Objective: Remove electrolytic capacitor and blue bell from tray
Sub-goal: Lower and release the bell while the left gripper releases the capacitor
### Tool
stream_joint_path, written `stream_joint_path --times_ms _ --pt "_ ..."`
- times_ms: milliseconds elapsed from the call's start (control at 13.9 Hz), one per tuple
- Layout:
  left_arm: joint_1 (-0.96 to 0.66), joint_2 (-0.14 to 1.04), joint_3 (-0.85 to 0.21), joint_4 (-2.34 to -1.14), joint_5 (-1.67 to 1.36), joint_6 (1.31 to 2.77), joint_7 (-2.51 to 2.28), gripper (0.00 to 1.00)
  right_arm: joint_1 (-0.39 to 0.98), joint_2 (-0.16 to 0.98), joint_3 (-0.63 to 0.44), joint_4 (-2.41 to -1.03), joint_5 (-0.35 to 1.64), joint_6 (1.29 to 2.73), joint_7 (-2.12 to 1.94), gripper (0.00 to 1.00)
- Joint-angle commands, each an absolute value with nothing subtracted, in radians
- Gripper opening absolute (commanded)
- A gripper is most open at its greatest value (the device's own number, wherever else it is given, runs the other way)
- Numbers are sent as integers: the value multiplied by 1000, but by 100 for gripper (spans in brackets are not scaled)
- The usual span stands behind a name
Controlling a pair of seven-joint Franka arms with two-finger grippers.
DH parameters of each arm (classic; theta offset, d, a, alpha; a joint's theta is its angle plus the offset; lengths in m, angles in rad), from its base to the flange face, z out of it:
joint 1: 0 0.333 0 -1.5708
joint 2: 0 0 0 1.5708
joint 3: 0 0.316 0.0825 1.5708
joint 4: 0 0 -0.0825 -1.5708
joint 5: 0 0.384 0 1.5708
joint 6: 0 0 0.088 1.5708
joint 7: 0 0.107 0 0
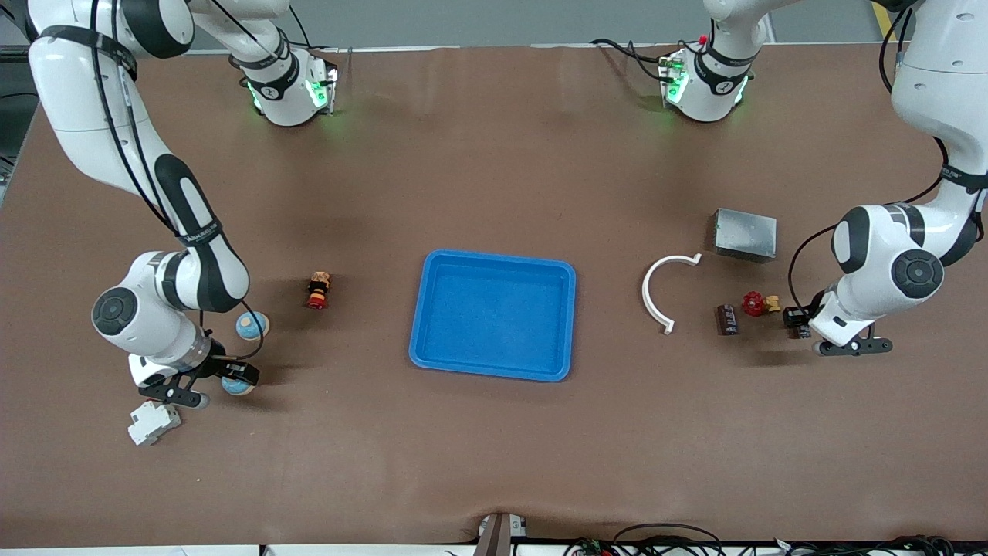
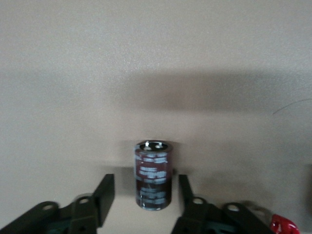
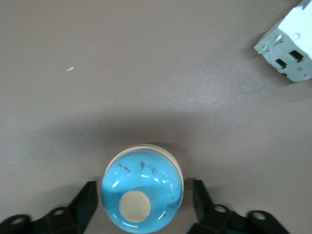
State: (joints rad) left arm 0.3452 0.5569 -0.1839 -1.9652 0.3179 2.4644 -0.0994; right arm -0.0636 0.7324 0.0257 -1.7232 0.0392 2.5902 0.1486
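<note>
A dark cylindrical capacitor (image 2: pixel 152 170) with pale print lies on its side on the brown table, toward the left arm's end. My left gripper (image 2: pixel 145 179) is open around it, with a gap on each side; in the front view the gripper (image 1: pixel 797 318) sits low at the table. A glossy blue bell (image 3: pixel 142 187) with a tan button on top rests on the table toward the right arm's end. My right gripper (image 3: pixel 144 187) straddles it, open, its fingers clear of the bell. In the front view that bell (image 1: pixel 236 385) lies under the right gripper (image 1: pixel 235 376).
A blue tray (image 1: pixel 494 258) lies mid-table. Another blue bell (image 1: pixel 252 325), a white block (image 1: pixel 153 422) and a small red-and-yellow part (image 1: pixel 318 289) lie around the right gripper. A second dark capacitor (image 1: pixel 726 319), a red knob (image 1: pixel 753 303), a white curved piece (image 1: pixel 656 297) and a grey box (image 1: pixel 745 234) lie around the left gripper.
</note>
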Motion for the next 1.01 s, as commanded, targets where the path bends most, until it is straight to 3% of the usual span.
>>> stream_joint_path --times_ms 0,216,648,792,936 --pt "362 557 -196 -1970 342 2480 -107 100 -69 739 29 -1720 55 2603 149 100" --pt "357 542 -201 -1962 342 2453 -106 100 -69 739 29 -1721 54 2608 149 100" --pt "359 471 -264 -1892 339 2197 -101 100 -64 746 29 -1721 55 2623 150 100" --pt "385 421 -273 -1896 322 2152 -86 100 -72 732 31 -1720 55 2605 141 100" --pt "445 358 -333 -1896 264 2091 -42 100 -75 671 31 -1712 54 2500 132 100"
